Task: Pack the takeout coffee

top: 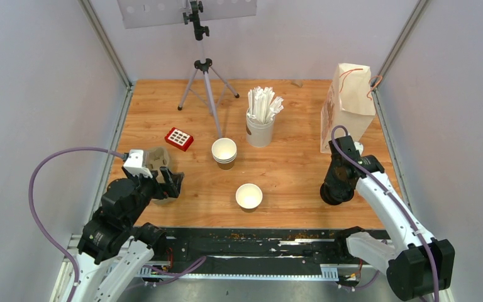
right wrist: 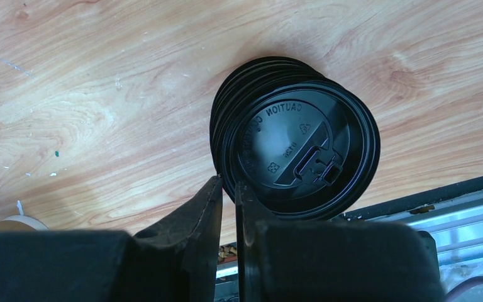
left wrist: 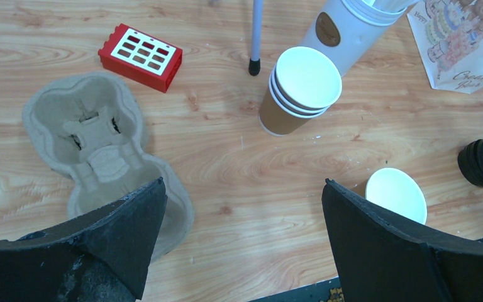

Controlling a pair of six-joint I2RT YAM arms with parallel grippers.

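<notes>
- Fingers of your right gripper [right wrist: 226,187] are almost together, pinching the rim of the top lid [right wrist: 295,145], which sits skewed over the pile of black lids [right wrist: 223,110]
- Your left gripper [left wrist: 244,184] hangs with its jaws wide apart, its left finger over the near end of the pulp cup carrier [left wrist: 94,145]
- In the top view your single paper cup [top: 249,195] stands open-topped between the two grippers, at 9 o'clock of the lid pile
- The stack of paper cups [top: 224,152] is at 11 o'clock of that cup, with the straw cup [top: 260,129] at 1 o'clock of the stack
- The paper bag [top: 347,104] stands at 12 o'clock of your right gripper
</notes>
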